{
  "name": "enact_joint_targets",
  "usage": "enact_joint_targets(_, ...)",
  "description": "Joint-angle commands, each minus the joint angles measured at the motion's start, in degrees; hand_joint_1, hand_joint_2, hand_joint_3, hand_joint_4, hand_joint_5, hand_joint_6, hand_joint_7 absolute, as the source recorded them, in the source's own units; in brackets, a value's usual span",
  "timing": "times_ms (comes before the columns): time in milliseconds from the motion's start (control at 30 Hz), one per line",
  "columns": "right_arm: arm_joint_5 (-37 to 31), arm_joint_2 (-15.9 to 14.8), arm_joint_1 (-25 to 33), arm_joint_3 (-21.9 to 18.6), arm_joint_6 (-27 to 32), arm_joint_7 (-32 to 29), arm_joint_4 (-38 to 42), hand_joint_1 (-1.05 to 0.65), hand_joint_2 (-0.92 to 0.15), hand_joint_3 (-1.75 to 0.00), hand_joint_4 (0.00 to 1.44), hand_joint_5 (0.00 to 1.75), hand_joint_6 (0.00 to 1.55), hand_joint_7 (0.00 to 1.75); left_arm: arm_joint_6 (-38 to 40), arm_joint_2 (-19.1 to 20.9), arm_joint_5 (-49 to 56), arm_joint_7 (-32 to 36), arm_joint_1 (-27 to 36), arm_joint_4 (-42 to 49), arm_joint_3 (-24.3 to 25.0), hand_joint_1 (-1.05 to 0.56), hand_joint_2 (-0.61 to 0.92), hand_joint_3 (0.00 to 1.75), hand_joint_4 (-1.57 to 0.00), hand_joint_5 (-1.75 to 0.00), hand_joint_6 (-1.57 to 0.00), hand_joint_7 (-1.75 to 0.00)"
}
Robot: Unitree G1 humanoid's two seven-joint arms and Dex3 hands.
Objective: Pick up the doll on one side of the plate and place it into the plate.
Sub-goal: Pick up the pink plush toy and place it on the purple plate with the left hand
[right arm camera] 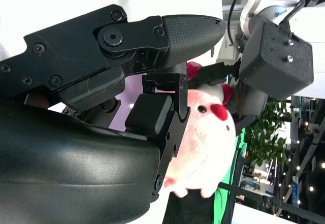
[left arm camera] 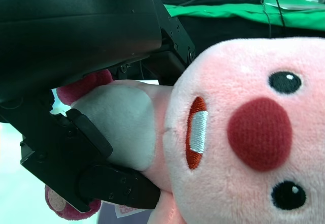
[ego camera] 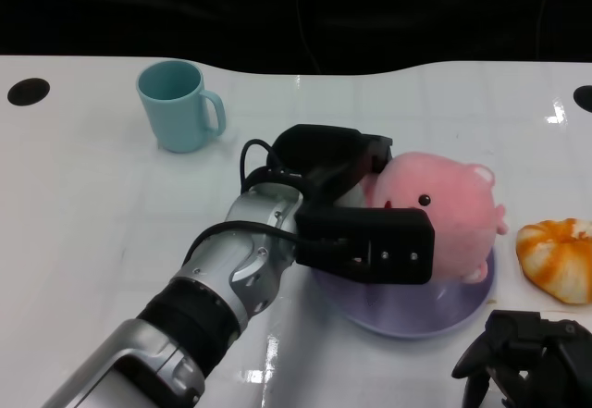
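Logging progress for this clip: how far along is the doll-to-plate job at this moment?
Mostly done: the pink plush doll is over the purple plate, apparently resting in it. In hand: the left hand grips the doll's body, its fingers around it in the left wrist view. Left: release and withdraw. The right hand holds nothing, near the table's edge.

L forearm (ego camera: 199,311): brushed silver shell w/ black ribbed collar mid-length, thin black cables looping at the wrist. Left hand (ego camera: 356,209): matte black, boxy angular segments, small screws on the flat faces. Right hand (ego camera: 527,352): same matte black; wrist cam shows round screw heads and a stippled fingertip pad (right arm camera: 190,31).
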Motion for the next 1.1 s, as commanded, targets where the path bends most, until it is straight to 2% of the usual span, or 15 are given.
enact_joint_targets(33,0.09,-0.21,0.62,-0.07,-0.18,-0.17,-1.53,-0.98,-0.92,-0.35,1.05,1.3,1.06,0.95,-1.31,-0.1,-1.46,-0.4,-2.12,0.92,0.47,-0.26,0.83,0.32,-0.75,-1.68,-0.78,-1.0)
enact_joint_targets(67,0.23,-0.22,0.7,-0.05,-0.14,-0.09,-1.72,-0.98,-0.92,-0.34,1.05,1.3,1.06,0.95,-1.65,-0.27,-2.23,-0.82,-2.19,1.23,0.73,-0.27,0.87,0.19,-0.76,-1.52,-0.87,-0.74)
enact_joint_targets(100,0.34,-0.23,0.79,-0.03,-0.06,-0.03,-1.89,-0.98,-0.92,-0.34,1.05,1.3,1.06,0.94,-1.94,-0.4,-2.93,-1.08,-2.2,1.42,0.96,-0.26,0.89,0.13,-0.75,-1.46,-0.9,-0.61)
enact_joint_targets(167,0.4,-0.23,0.92,-0.01,0.05,-0.03,-2.11,-0.98,-0.92,-0.34,1.04,1.3,1.06,0.94,-2.85,-0.4,-4.02,-1.24,-1.97,1.26,1.28,-0.25,0.91,0.08,-0.74,-1.41,-0.91,-0.48)
enact_joint_targets(233,0.26,-0.26,0.99,-0.02,-0.07,-0.09,-2.16,-0.98,-0.92,-0.34,1.04,1.3,1.07,0.94,-4.8,0.4,-4.17,-1.06,-1.67,0.54,0.65,-0.28,0.92,0.14,-0.58,-1.46,-0.77,-0.35)
enact_joint_targets(267,0.23,-0.29,1.01,-0.03,-0.09,-0.1,-2.18,-0.98,-0.92,-0.34,1.05,1.3,1.07,0.94,-5.49,0.82,-3.98,-1.21,-1.61,0.15,0.26,-0.35,0.92,0.18,-0.48,-1.24,-0.65,-0.24)
enact_joint_targets(333,0.09,-0.35,1.04,-0.04,0.03,-0.21,-2.28,-0.99,-0.92,-0.34,1.05,1.3,1.07,0.94,-6.28,1.33,-3.66,-1.51,-1.64,-0.25,-0.19,-0.44,0.92,0.21,-0.41,-0.92,-0.53,-0.12)
enact_joint_targets(400,-0.03,-0.41,1.0,-0.07,-0.01,-0.24,-2.22,-0.99,-0.92,-0.34,1.05,1.3,1.07,0.94,-6.31,1.77,-3.52,-2.68,-1.73,-0.84,-0.48,-0.46,0.92,0.21,-0.39,-0.83,-0.5,-0.09)
enact_joint_targets(467,-0.13,-0.48,0.93,-0.1,-0.12,-0.23,-2.07,-0.99,-0.92,-0.34,1.05,1.3,1.07,0.94,-5.99,2.3,-3.25,-4.32,-1.83,-1.7,-0.88,-0.67,0.92,0.3,-0.17,-0.61,-0.27,-0.03)
enact_joint_targets(500,-0.23,-0.51,0.84,-0.14,-0.26,-0.26,-1.94,-0.99,-0.92,-0.34,1.05,1.3,1.07,0.94,-5.81,2.81,-2.71,-5.45,-2.06,-2.24,-1.39,-0.7,0.92,0.32,-0.14,-0.58,-0.24,-0.02)
enact_joint_targets(567,-0.33,-0.54,0.65,-0.2,-0.47,-0.26,-1.69,-1.0,-0.92,-0.34,1.05,1.3,1.07,0.94,-5.65,3.8,-1.74,-7.44,-2.41,-3.38,-2.24,-0.87,0.92,0.44,-0.03,-0.41,-0.11,-0.01)
enact_joint_targets(633,-0.49,-0.55,0.44,-0.26,-0.76,-0.29,-1.38,-1.0,-0.92,-0.35,1.05,1.3,1.07,0.94,-5.67,4.73,-1.0,-9.03,-2.59,-4.59,-2.91,-0.98,0.92,0.52,-0.01,-0.22,-0.05,-0.01)
enact_joint_targets(700,-0.5,-0.57,0.38,-0.28,-0.55,-0.33,-1.4,-1.0,-0.92,-0.35,1.05,1.3,1.07,0.94,-5.31,5.3,-0.68,-10.66,-2.41,-6.03,-3.04,-1.03,0.92,0.54,0.0,-0.11,-0.02,-0.01)
enact_joint_targets(800,-0.46,-0.51,0.29,-0.31,-0.57,-0.36,-1.37,-1.0,-0.92,-0.35,1.05,1.3,1.07,0.93,-4.96,6.06,-0.41,-12.73,-2.15,-7.95,-3.18,-1.05,0.92,0.55,0.0,-0.04,-0.02,0.0)
enact_joint_targets(1100,0.44,-0.43,-0.19,-0.46,-0.85,0.33,-0.53,-0.99,-0.92,-0.34,1.05,1.3,1.06,0.93,-5.9,8.79,-0.63,-14.37,0.25,-14.65,-2.3,-1.05,0.92,0.54,-0.01,-0.03,-0.04,-0.01)
